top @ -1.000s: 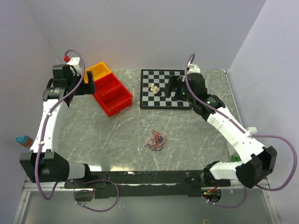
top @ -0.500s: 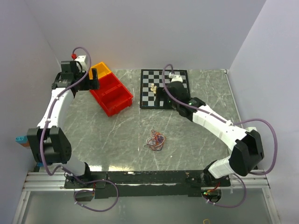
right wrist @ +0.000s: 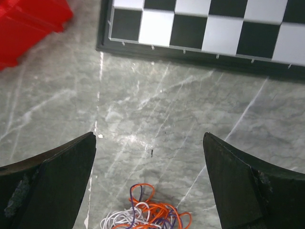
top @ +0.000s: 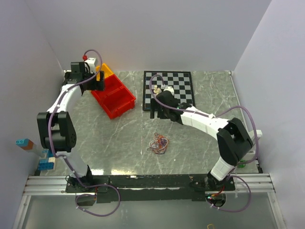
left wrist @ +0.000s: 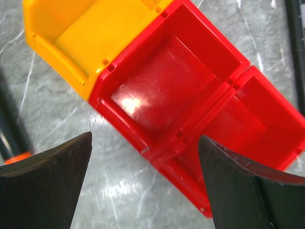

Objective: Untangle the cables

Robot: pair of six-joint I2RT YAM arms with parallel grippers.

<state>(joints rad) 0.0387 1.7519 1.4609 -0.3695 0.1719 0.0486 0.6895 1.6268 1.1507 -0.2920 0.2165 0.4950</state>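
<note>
The cables [top: 158, 143] lie in one small tangled bunch of orange, purple and white wire on the grey marble table, near its middle. In the right wrist view the cables [right wrist: 145, 215] show at the bottom edge, between the fingers but farther down the table. My right gripper [top: 160, 114] hangs open at the chessboard's near edge, above and behind the bunch, with nothing in it. My left gripper [top: 97, 82] is far off at the back left, open over the bins. In its wrist view the left gripper [left wrist: 145, 183] frames a red bin [left wrist: 167, 90].
A chessboard [top: 178, 88] lies at the back centre with small pale pieces [top: 165, 88] beside my right wrist. Two red bins [top: 114, 98] and a yellow bin [top: 106, 70] stand at the back left. Blue and brown blocks [top: 25, 143] sit off the table's left edge.
Both arms have swung: the right gripper came left and nearer, from over the chessboard to its front edge. The left gripper moved right toward the bins. The cables have not moved.
</note>
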